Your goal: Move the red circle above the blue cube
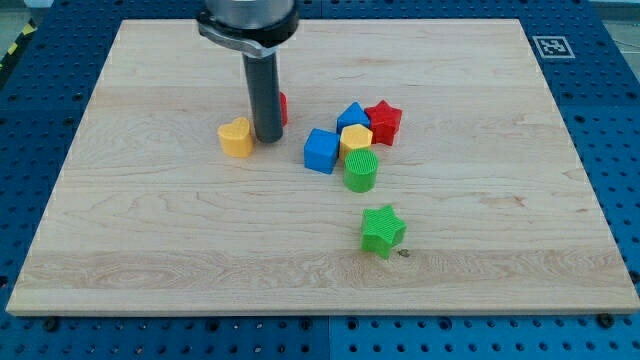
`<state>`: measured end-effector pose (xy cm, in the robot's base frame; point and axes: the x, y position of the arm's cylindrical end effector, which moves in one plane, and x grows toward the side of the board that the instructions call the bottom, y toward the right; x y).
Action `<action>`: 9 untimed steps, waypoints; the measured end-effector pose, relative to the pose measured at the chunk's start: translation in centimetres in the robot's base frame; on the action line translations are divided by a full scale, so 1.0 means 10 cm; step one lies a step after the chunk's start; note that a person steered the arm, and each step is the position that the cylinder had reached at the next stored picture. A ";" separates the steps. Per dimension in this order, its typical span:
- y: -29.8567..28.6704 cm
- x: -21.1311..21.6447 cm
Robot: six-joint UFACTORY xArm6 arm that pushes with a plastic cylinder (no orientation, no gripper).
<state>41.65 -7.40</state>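
**Nearly hidden: the red circle sits behind the rod**

Right now my tip (267, 138) rests on the wooden board (150, 240), just to the view's right of the yellow heart (236, 138) and close against it. The tool is a plain rod, with nothing to spread or pinch; it only pushes. Behind the rod, a sliver of red (284, 107) peeks out at its right edge. That is probably the red circle, though so little shows that its shape cannot be made out.

The blue cube (321, 150) lies to the view's right of the tip and apart from it, at the left edge of a cluster: a blue block with a peaked top (351, 115), a yellow block (356, 137), a red star (383, 122) and a green cylinder (361, 171). A green star (382, 229) stands alone nearer the view's bottom.

By my reading the approach step is in hand: the tip is placed beside the red piece, and the push toward the cube is not yet done. The next move calls for getting to the red piece's left side and sliding it rightward, stopping above the cube without knocking the peaked blue block.

No brand or readable writing appears; only a black-and-white square marker (550, 46) sits at the board's upper right corner.
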 end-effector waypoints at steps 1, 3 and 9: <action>-0.26 -0.01; -0.42 -0.43; 0.33 -0.45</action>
<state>37.18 -4.12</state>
